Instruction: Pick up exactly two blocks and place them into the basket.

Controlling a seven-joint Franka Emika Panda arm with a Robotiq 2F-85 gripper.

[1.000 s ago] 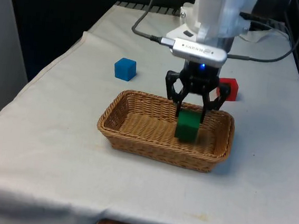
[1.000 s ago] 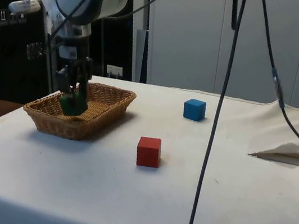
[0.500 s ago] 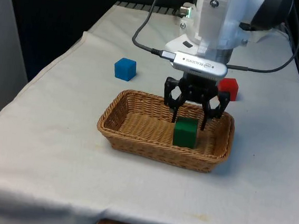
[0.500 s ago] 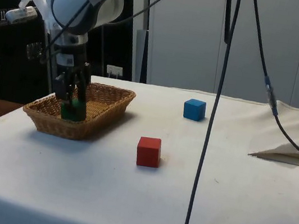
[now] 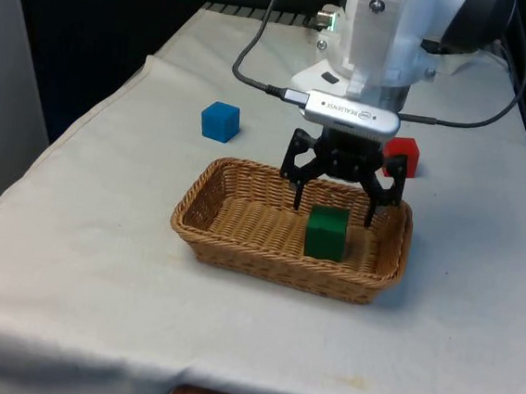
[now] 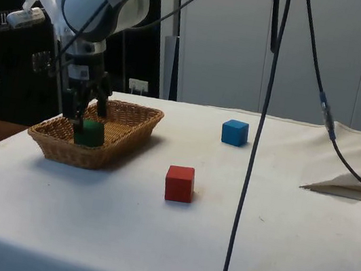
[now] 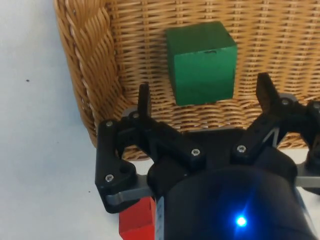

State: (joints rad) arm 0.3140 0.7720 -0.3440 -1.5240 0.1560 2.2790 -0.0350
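A green block (image 5: 326, 233) (image 6: 89, 132) (image 7: 201, 61) rests on the floor of the wicker basket (image 5: 241, 228) (image 6: 123, 126) (image 7: 95, 65), toward the front view's right end. My gripper (image 5: 332, 213) (image 6: 86, 116) (image 7: 206, 97) hovers just above it, open wide, with a finger on either side and neither touching the block. A blue block (image 5: 220, 120) (image 6: 234, 132) sits on the cloth beyond the basket at the front view's left. A red block (image 5: 403, 156) (image 6: 179, 183) (image 7: 136, 224) stands on the cloth just behind the basket's right end.
Black cables (image 6: 256, 141) hang down across the side view. The white cloth (image 5: 98, 265) lies bare in front of and to the left of the basket. A fold of cloth (image 6: 345, 182) rises at the side view's right.
The fingers spread apart and let go of the green block, which dropped slightly and settled on the basket floor. The arm has barely moved in the last half second.
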